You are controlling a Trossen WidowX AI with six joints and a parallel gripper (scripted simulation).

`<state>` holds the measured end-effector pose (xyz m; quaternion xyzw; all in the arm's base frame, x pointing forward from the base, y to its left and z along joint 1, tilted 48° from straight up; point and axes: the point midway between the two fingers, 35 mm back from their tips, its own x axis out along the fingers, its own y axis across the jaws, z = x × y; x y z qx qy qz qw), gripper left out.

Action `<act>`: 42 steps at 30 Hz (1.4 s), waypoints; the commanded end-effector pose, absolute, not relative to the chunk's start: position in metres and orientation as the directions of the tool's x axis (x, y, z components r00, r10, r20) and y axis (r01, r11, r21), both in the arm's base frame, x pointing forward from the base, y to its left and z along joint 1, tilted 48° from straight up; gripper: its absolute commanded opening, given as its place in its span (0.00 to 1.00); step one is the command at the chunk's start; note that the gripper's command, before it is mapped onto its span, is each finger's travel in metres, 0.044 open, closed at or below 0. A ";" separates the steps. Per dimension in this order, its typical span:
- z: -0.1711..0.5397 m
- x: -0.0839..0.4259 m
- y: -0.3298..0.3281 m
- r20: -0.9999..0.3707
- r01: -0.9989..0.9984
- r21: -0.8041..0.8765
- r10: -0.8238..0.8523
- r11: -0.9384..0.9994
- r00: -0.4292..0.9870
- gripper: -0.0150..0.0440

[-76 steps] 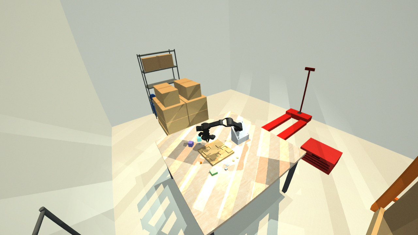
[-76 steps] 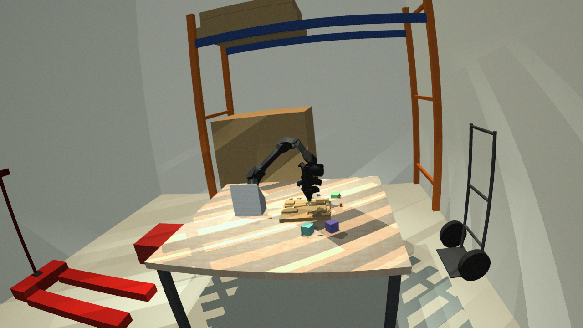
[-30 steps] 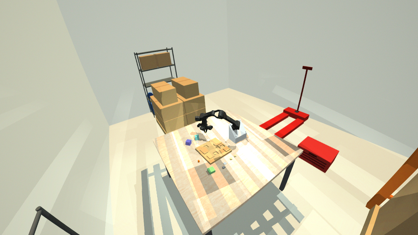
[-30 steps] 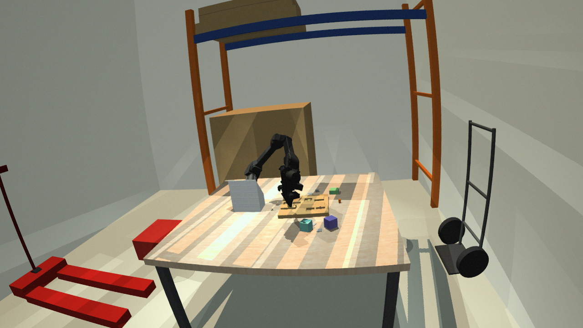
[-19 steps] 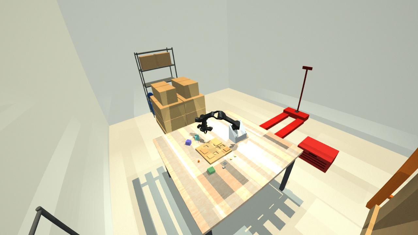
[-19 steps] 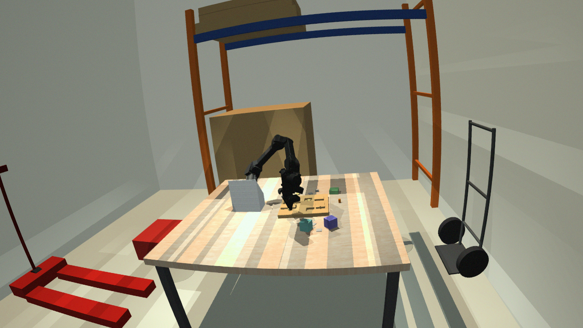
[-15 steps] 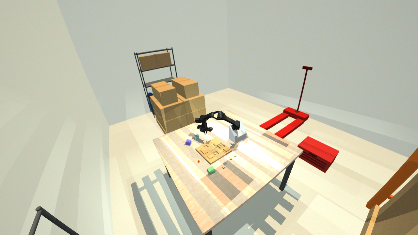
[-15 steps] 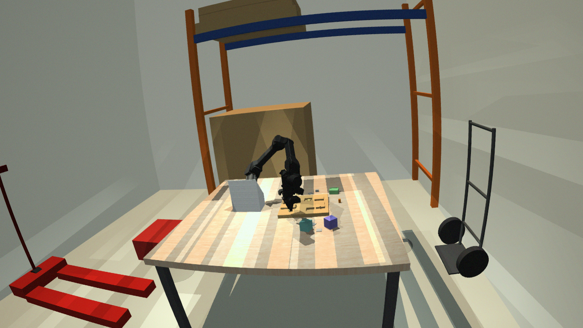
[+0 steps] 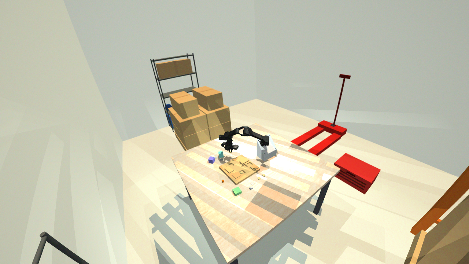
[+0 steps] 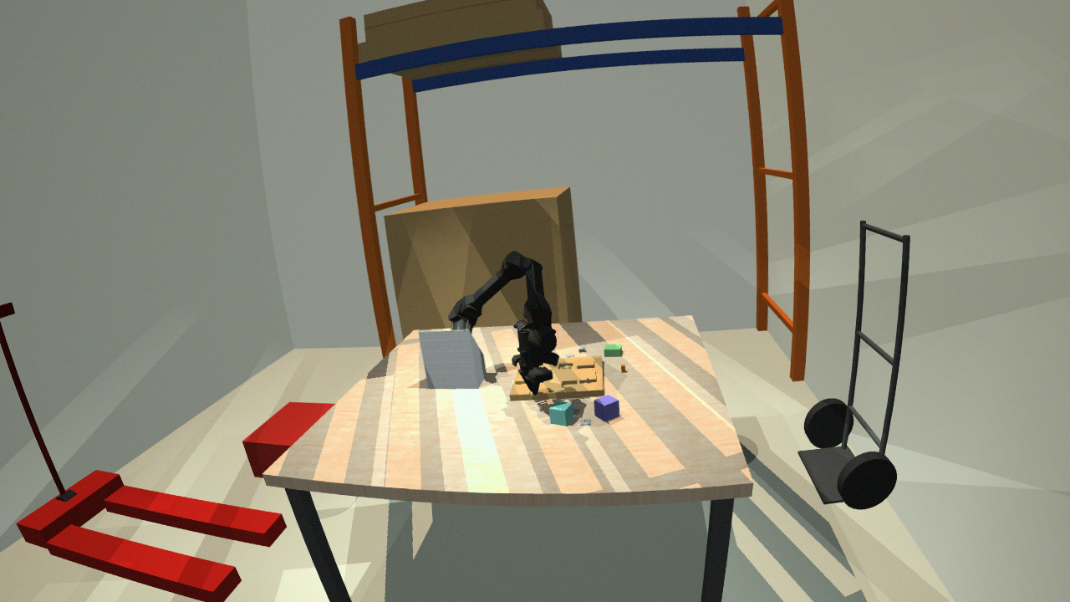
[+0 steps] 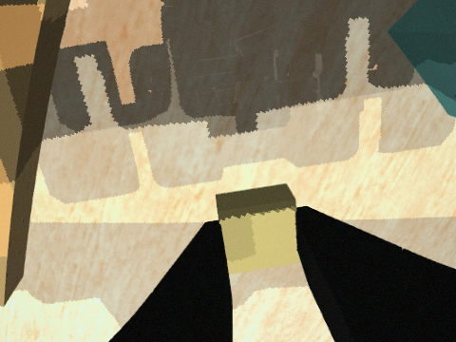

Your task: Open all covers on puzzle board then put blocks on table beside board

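My gripper is shut on a small yellow block. It holds the block above the table, just beyond the board's edge on the teal cube's side. The tan puzzle board lies flat, with several covers and recesses on top. Which covers stand fully open is too small to tell. Two small yellow blocks rest on the table beside the board in the top view. The arm hides part of the board in the exterior view.
A teal cube and a purple cube stand near the board. A green block, a small orange piece and a small grey piece lie on its other sides.
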<state>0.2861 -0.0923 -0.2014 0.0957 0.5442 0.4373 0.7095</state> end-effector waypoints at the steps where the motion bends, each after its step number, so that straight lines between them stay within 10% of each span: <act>1: -0.206 0.286 -0.086 -0.685 -0.513 0.615 0.728 0.599 0.029 0.39; 33: -0.237 0.283 -0.048 -0.680 -0.514 0.619 0.733 0.594 0.028 0.39; 42: -0.236 0.284 -0.051 -0.683 -0.518 0.616 0.730 0.594 0.024 0.79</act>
